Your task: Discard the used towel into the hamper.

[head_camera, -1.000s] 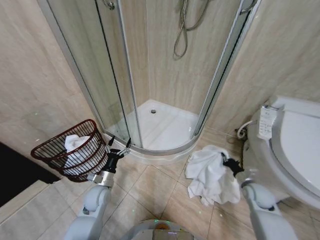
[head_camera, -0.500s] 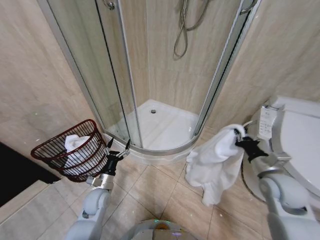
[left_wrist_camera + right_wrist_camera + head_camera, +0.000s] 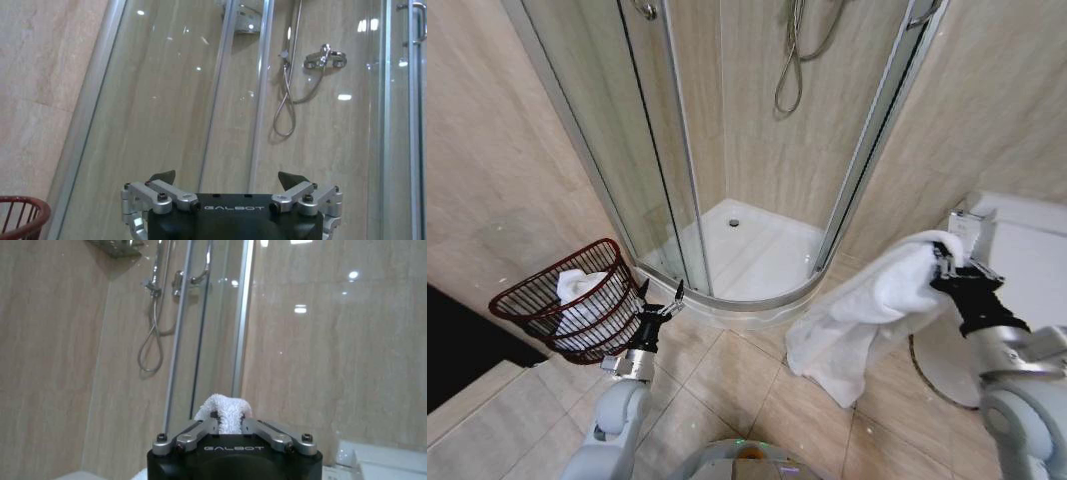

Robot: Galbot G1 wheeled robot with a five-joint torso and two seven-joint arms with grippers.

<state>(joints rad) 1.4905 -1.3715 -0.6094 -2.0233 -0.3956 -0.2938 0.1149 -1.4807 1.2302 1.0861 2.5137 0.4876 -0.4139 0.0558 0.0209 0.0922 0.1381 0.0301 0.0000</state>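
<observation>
Straight ahead stood the shower enclosure [image 3: 747, 160], curved glass doors, white tray on the tiled floor, hose hanging on the back wall; everything below is placed relative to it. Toilet [image 3: 1017, 290] sat off to the enclosure's right, against the beige wall, control panel on its near side. White towel [image 3: 867, 310] hung in the air in front of the enclosure's right door post, between post and toilet, clear of the floor, upper end bunched and the rest draping down toward the tiles. Hamper [image 3: 567, 300], dark reddish-brown ribbed basket, sat at the enclosure's left front corner by the left wall, tilted, with white cloth already inside; its rim also showed in the left wrist view [image 3: 23, 215]. Towel and hamper were well apart, on opposite sides of the enclosure front. Right gripper [image 3: 949, 268] was raised right of the door post, just in front of the toilet, clamped on the towel's top end; right wrist view showed a tuft of towel [image 3: 223, 412] pinched between its fingers. Left gripper [image 3: 659, 297] was low, just beside the hamper's right side, fingers spread, nothing in them; same in the left wrist view [image 3: 228, 178].
</observation>
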